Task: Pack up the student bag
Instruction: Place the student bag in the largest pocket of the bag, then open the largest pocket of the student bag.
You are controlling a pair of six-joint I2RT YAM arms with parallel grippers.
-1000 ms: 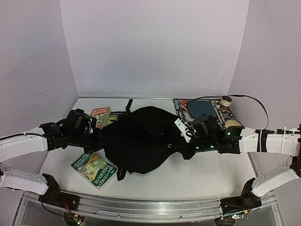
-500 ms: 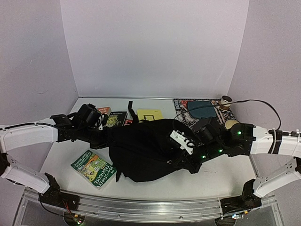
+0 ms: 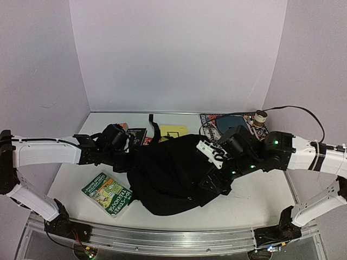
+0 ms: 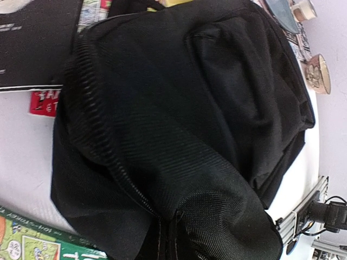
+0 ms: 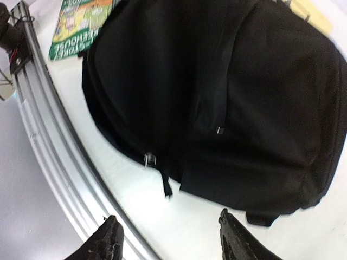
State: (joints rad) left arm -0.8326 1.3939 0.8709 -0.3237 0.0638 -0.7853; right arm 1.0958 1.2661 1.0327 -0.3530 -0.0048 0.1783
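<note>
Our left gripper (image 3: 130, 158) is clenched on the large soft black fabric backpack (image 3: 173, 173), which bunches at its jaws. Our right gripper (image 5: 168, 218) stands released, with the backpack just beyond its fingertips.

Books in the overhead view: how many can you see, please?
3 clearly: green book near left, black book and yellow book behind the bag. Red slivers suggest hidden others.

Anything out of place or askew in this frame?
The student bag lies slumped and crumpled, sprawled over a red book whose corner pokes out beneath its edge. The green book lies skewed at near left. Nothing looks spilled or damaged.
</note>
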